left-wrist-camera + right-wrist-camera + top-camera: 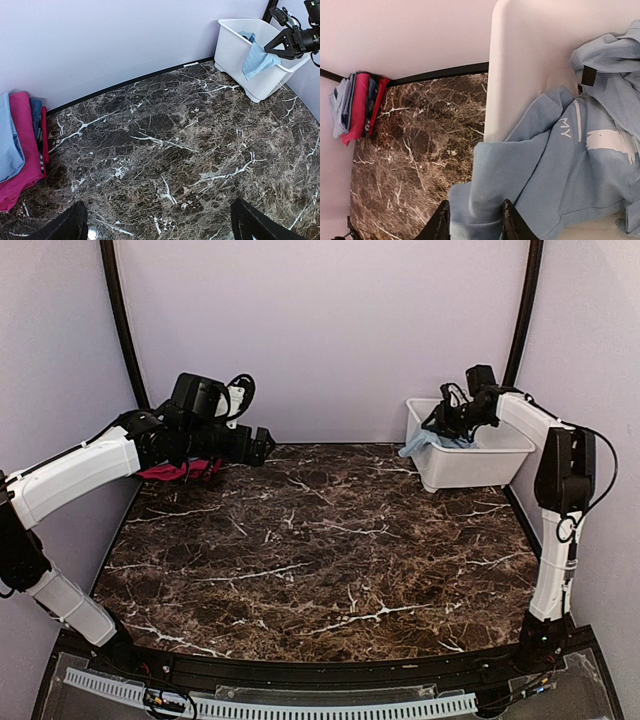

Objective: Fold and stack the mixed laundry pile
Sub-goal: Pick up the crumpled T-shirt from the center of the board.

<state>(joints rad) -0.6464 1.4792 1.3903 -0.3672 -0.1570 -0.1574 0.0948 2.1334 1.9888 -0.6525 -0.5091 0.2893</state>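
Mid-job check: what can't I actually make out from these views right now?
1. Folded stack: in the top view the left arm covers most of it; the left wrist view cuts it at the frame edge.
2. Tub contents: the right gripper blocks the top view; piece count unclear.
3. Grip on the pale blue tee: the right wrist view shows cloth between the fingers, but not whether they clamp it.

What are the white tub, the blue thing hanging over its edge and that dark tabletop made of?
White tub: likely plastic, smooth matte walls, rounded rim.
Blue garment: soft cloth, probably cotton; it folds and drapes, white print.
Tabletop: marble look, brown with white veins, glossy; possibly laminate.
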